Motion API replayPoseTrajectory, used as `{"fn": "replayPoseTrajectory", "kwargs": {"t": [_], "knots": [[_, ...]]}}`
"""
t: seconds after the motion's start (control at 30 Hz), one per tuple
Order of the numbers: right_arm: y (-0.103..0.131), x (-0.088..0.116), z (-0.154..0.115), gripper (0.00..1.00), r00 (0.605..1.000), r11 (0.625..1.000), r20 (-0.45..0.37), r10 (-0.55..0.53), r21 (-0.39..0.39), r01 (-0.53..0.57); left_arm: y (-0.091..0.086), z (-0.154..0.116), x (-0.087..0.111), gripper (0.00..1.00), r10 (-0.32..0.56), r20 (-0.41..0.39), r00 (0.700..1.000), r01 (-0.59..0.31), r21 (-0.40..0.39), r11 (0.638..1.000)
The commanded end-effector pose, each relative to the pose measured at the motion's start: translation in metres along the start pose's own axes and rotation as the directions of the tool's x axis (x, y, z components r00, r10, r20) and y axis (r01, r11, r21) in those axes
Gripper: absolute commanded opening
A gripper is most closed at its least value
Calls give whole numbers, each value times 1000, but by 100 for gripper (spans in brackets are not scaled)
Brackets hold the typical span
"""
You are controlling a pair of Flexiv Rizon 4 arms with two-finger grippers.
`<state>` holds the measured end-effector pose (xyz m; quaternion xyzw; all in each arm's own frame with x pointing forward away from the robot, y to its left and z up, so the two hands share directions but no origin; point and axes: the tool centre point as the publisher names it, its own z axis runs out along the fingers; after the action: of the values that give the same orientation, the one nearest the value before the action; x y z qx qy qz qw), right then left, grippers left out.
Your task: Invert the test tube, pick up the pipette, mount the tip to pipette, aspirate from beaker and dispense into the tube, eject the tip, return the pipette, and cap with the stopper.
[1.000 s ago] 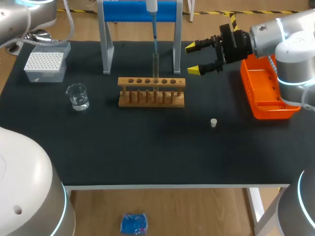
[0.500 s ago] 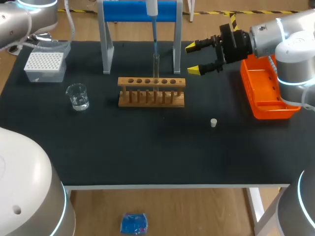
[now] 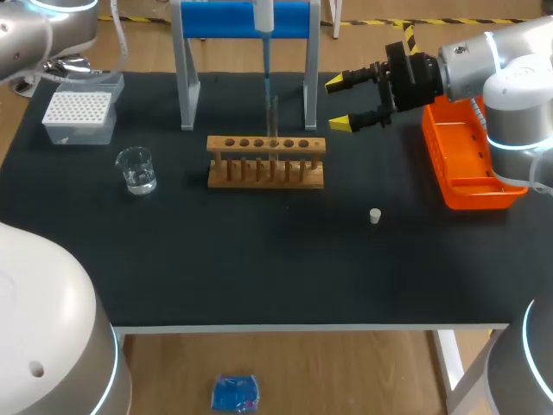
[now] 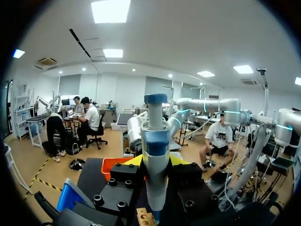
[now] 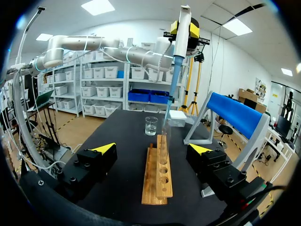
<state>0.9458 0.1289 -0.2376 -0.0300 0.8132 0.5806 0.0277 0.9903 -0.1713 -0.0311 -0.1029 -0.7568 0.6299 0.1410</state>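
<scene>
My left gripper (image 4: pixel 155 160) is shut on the white-and-blue pipette (image 4: pixel 155 155), holding it upright above the wooden rack (image 3: pixel 266 162). In the head view only the pipette (image 3: pixel 265 35) shows, not that gripper. In the right wrist view the pipette's (image 5: pixel 178 52) thin lower end hangs just over the mouth of the glass test tube (image 5: pixel 164 136), which stands in the rack (image 5: pixel 157 176). My right gripper (image 3: pixel 352 102) is open and empty, to the right of the rack, facing it. The beaker (image 3: pixel 136 169) stands left of the rack. A small white stopper (image 3: pixel 375 216) lies on the mat.
A white tip box (image 3: pixel 79 117) sits at the back left. The blue pipette stand (image 3: pixel 244 19) rises behind the rack. An orange bin (image 3: pixel 467 160) lies at the right edge, under my right arm. The black mat (image 3: pixel 259 259) is bare in front.
The pipette has shifted a little left and down. My right arm has not moved.
</scene>
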Motion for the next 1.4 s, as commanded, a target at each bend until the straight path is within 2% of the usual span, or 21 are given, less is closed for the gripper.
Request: {"fn": "replayPoseTrajectory", "kwargs": {"t": [0.03, 0.67, 1.4], "knots": [[0, 0, 0, 100, 1000, 1000, -1, 0, 0, 0, -7, 1, 3, 0, 4, 7, 1000, -4, -9, 1000], [0, 0, 0, 100, 1000, 1000, -1, 0, 0, 0, -11, 3, 0, 0, 63, 0, 998, -63, 27, 998], [0, 0, 0, 100, 1000, 1000, -1, 0, 0, 0, -8, 13, -4, 0, 66, -40, 997, -65, 35, 997]]}}
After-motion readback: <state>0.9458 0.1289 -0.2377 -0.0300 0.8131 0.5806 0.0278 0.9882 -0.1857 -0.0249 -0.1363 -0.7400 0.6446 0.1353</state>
